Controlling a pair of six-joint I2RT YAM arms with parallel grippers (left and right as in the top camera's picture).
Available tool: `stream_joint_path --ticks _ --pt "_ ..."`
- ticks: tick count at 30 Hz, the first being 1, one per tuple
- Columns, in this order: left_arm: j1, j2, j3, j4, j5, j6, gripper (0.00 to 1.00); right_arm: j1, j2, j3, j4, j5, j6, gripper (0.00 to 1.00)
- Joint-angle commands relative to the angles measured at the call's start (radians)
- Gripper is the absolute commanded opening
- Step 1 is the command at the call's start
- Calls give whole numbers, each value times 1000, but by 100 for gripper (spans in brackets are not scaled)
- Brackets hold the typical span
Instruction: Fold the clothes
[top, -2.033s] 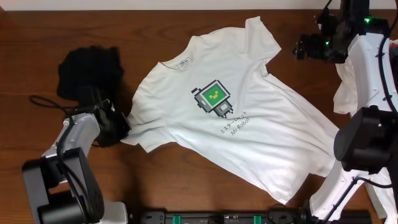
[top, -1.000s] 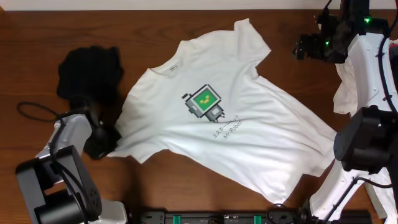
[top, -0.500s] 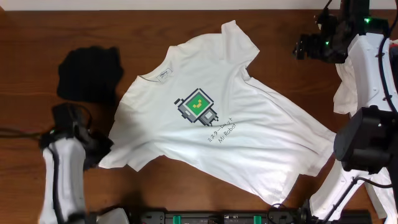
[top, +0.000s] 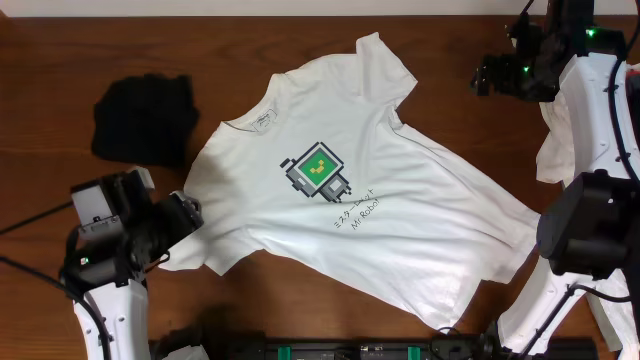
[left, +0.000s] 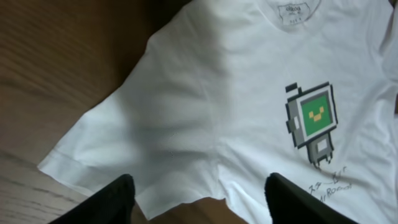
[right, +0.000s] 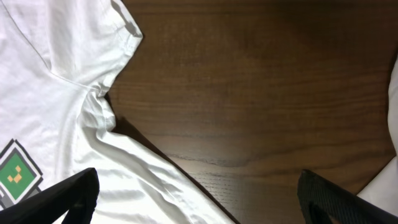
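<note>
Left gripper (left: 198, 200): jaws apart, nothing held; over the sleeve hem of the tee (left: 236, 93), 8 o'clock on the table (top: 60, 60).
Right gripper (right: 198, 193): jaws wide, empty; 2 o'clock, over bare wood beside the other sleeve.
Tee: white, robot print up, spread mid-table, collar toward 11 o'clock.
Black garment (top: 143, 118): bunched, 10 o'clock, just beside the tee.
White pile (top: 555, 140): 3 o'clock edge.

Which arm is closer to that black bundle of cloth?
Left. The left arm sits just in front of the black cloth; the right arm is far across the table.
</note>
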Motion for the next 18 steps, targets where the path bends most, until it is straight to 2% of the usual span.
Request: stream_joint_path --ticks 1,5,9,13,14,18 --pt "-4 12 16 -6 20 12 98 4 1 -2 0 -6 -2 99" --pt "-4 21 16 -5 20 12 98 5 1 -2 31 -24 10 99" --pt "-4 23 16 -5 20 12 98 3 0 0 -14 -105 47 99" --pt "-4 22 16 -5 20 12 98 -15 -8 0 -172 -82 47 99" --pt "-4 22 16 -5 20 12 98 -21 -8 0 -206 -61 47 98" --pt "-4 23 16 -5 20 12 98 -44 -18 -1 -309 -39 48 80"
